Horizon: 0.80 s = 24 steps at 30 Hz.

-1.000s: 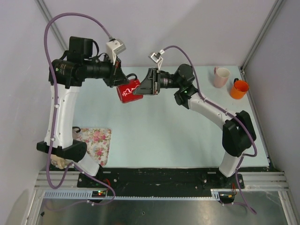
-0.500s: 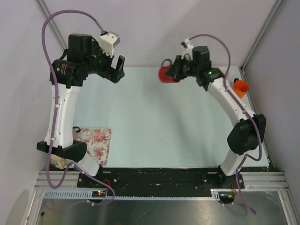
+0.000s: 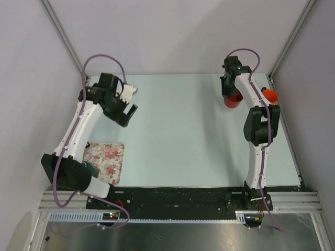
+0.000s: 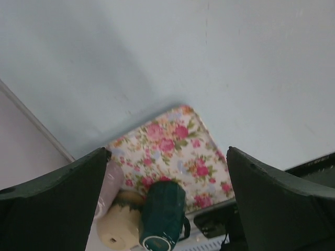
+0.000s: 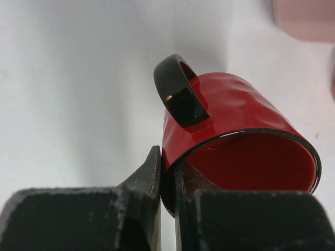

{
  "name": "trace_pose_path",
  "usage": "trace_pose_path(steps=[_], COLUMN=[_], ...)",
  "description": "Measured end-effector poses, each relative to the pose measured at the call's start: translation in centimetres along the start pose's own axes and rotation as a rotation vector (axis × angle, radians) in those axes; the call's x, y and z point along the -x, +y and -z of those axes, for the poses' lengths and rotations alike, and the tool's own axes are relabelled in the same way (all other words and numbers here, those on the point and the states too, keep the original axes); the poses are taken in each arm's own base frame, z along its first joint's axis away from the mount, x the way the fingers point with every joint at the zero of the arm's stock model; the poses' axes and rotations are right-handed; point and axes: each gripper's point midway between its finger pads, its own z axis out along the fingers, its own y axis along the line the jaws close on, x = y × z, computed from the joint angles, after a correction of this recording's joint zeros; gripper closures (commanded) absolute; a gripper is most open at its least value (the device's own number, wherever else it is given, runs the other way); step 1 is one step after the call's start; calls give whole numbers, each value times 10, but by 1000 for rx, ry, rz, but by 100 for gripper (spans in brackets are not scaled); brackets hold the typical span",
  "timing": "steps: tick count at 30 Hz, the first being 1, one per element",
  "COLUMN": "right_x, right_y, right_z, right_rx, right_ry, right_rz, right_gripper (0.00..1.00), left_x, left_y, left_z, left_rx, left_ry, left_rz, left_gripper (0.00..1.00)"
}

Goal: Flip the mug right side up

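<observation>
Since half a second earlier, we saw both arms move apart. The right arm had carried the red mug (image 3: pixel 233 100) from the middle of the far edge over to the far right corner, and the left arm had pulled back and dropped toward its own side.

The right gripper (image 5: pixel 166 173) was pinched on the mug's rim, one finger outside the wall and the other inside. The mug's mouth faced up toward the wrist camera, and its black handle (image 5: pixel 178 97) stuck out to the side away from the fingers. We could not tell whether its base touched the table (image 3: pixel 172 136). It sat low over the far right corner, near an orange cup (image 3: pixel 269 96). A blurred pink object showed at the corner of the wrist view.

The left gripper (image 3: pixel 127 112) hung with its jaws spread wide and nothing between them, above the left part of the table. Below it lay a floral cloth (image 4: pixel 170 154), with a green mug (image 4: pixel 159 214) on its side at the cloth's near edge.
</observation>
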Motion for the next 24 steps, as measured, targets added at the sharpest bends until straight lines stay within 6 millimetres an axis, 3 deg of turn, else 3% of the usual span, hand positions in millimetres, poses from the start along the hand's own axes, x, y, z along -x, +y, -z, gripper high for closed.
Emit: trace_pose_path(steps=[7,10,13,18,24], right_x=[-30,-43,-45,-43,-37], right_y=[-36,-46,-51,-53,-54], right_z=[-27,-36,-45,-52,-51], right_rx=[-49,-63,-66,-49,-42], right_ry=[92,126,132,131,116], right_rz=[-17,-28,-36,-43,-34], right_gripper=[100,100,100,73,48], left_x=[-82,-101,-111,-128,-173], left_y=[-17,-21,-22,-20,-19], left_z=[-32,-40,-44,-43,-37], left_rx=[-70,-88,-106,-120,-158], left_ry=[219,280,302,349,531], left_rz=[-88,-130,-180,-287,-420], left_gripper=[0,1,8,13,8])
